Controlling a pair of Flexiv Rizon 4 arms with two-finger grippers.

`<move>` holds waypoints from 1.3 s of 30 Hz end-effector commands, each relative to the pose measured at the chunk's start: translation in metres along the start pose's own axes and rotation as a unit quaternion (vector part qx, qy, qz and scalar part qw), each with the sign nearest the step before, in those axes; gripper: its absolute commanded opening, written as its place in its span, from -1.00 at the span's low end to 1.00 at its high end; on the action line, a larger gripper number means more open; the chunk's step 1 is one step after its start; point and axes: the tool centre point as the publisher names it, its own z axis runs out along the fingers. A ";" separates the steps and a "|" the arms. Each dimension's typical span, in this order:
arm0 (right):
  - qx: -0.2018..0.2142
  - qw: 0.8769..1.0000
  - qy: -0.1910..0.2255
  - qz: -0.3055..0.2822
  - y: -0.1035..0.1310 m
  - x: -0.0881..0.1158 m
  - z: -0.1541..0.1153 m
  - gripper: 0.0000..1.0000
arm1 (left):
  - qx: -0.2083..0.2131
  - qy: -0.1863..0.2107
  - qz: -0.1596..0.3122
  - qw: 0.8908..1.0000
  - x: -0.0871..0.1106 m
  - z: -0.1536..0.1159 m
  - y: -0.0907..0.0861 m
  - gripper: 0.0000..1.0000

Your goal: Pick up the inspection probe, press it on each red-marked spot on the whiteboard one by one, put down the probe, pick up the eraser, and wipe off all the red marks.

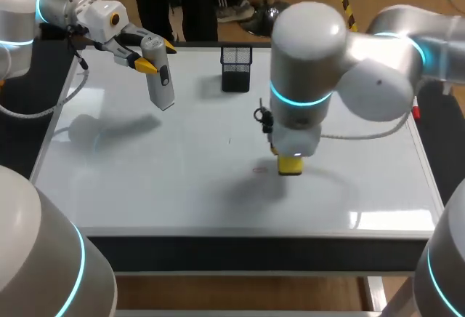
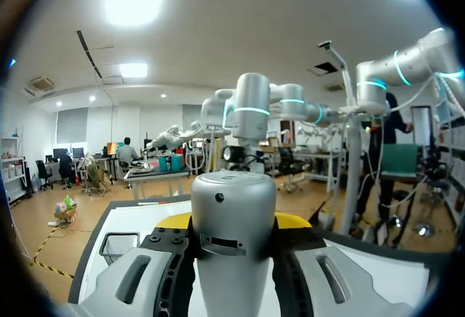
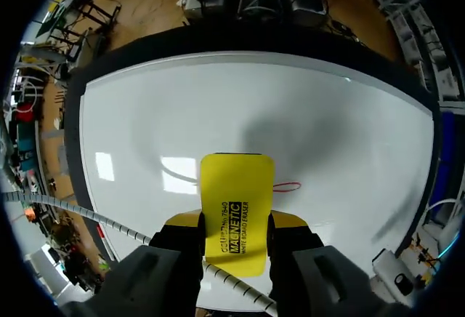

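Note:
My left gripper (image 1: 149, 62) hangs above the whiteboard's (image 1: 145, 179) far left part, shut on the grey inspection probe (image 1: 162, 84), which slants down from its yellow tips. The left wrist view shows the probe (image 2: 232, 230) upright between the fingers. My right gripper (image 1: 290, 161) points straight down near the board's middle, shut on the yellow eraser (image 1: 291, 166), which is at or just above the surface. In the right wrist view the eraser (image 3: 236, 208) sits between the fingers, and a thin red mark (image 3: 285, 186) lies right beside its edge. That red mark (image 1: 260, 169) is faint in the head view.
A black mesh pen holder (image 1: 236, 68) stands at the board's far edge, between the two arms; it also shows in the left wrist view as a mesh basket (image 2: 120, 246). The board's dark front edge (image 1: 254, 248) runs along the near side.

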 end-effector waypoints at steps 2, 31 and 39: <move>0.006 0.999 0.031 -0.006 0.005 -0.032 0.008 -1.00 | -0.001 -0.001 0.000 1.000 0.000 0.001 -0.002 -1.00; -0.027 0.997 -0.013 -0.075 0.013 -0.080 0.034 -1.00 | -0.001 -0.001 0.000 1.000 0.000 0.001 -0.002 -1.00; -0.035 0.997 -0.004 -0.073 0.012 -0.072 0.042 -1.00 | -0.001 -0.001 0.000 1.000 0.000 0.001 -0.002 -1.00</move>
